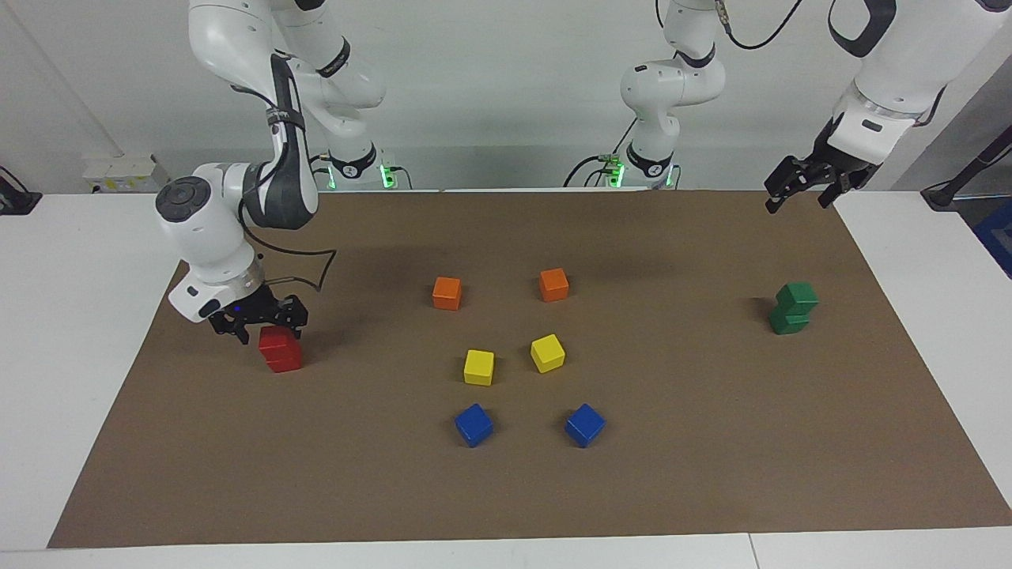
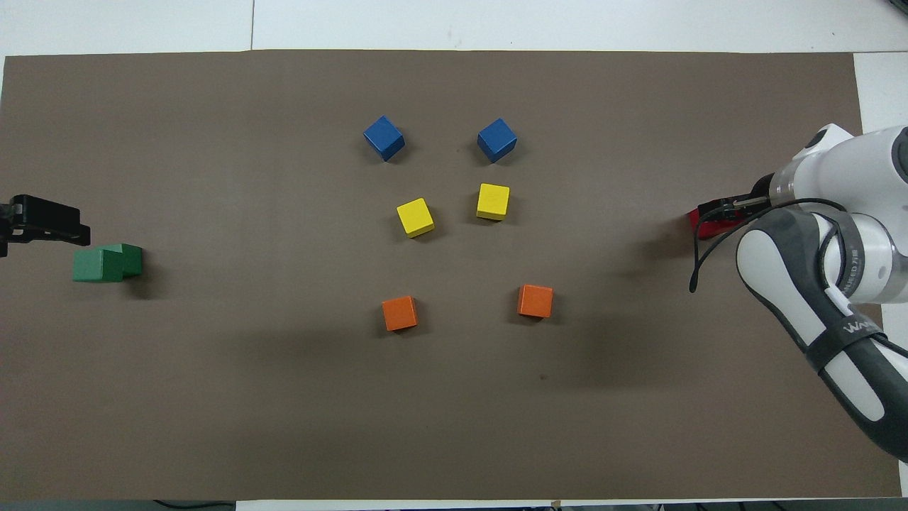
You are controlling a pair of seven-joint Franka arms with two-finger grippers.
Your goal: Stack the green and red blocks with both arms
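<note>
Taking the orange pair (image 1: 447,293) as the landmark at mid-mat and working outward from the robots: the left gripper (image 1: 798,194) hangs in the air toward its own end of the mat, fingers spread and holding nothing. It looks lifted clear so as not to knock the green stack (image 1: 793,308). That stack sits well apart from the orange pair toward the left arm's end, its top cube offset and twisted on the lower one, so it seems placed but not squared.

Toward the right arm's end, a little farther out than the orange pair, stands the red stack (image 1: 280,349), one cube on another. The right gripper (image 1: 261,322) is low at its top cube; it is open and not gripping. Probably it has seated that cube.

Farther out lie the yellow pair (image 1: 548,352), then the blue pair (image 1: 473,424), untouched.
</note>
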